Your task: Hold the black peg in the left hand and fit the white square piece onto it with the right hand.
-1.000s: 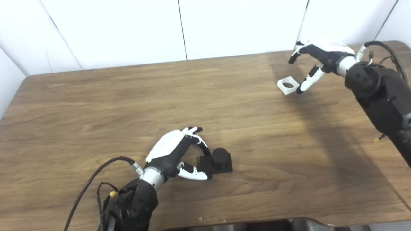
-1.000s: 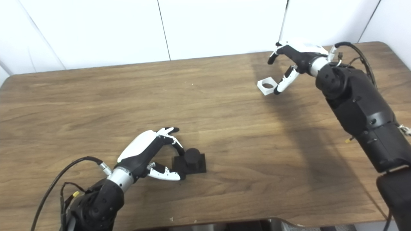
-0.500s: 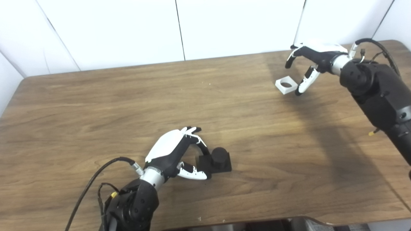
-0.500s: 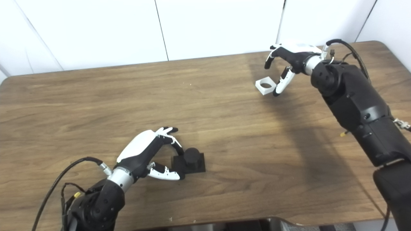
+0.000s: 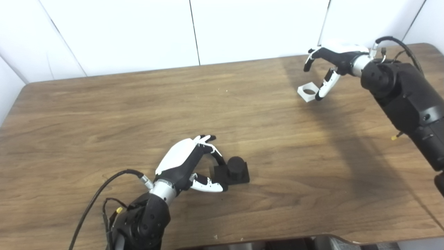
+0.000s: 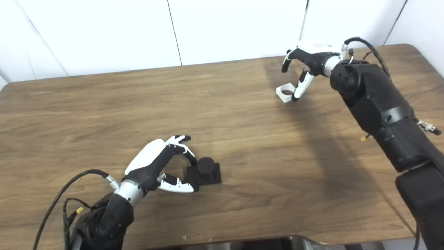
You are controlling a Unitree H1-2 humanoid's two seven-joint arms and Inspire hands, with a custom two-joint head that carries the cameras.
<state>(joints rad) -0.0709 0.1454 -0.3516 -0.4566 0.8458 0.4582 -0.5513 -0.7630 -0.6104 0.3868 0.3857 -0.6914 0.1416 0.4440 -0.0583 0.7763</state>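
Note:
The black peg (image 5: 236,169), a short round post on a square base, sits at the table's front centre. My left hand (image 5: 182,160) is part open around the base's left edge, with curled fingers (image 5: 218,159) at the post side and the thumb at the front corner. The white square piece (image 5: 307,93), which has a round hole, lies flat at the far right. My right hand (image 5: 332,59) hovers open over it, with the thumb beside its right edge and the fingers arched above its far side. It does not grip the piece.
The wooden table (image 5: 104,104) ends at white wall panels behind. My right forearm (image 5: 402,93) crosses the table's right side and casts a dark shadow strip there. A black cable (image 5: 97,194) loops off my left wrist near the front edge.
My right hand moved left, its thumb closer to the white piece. My left hand and the peg shifted slightly away from me. The camera also shifted a little.

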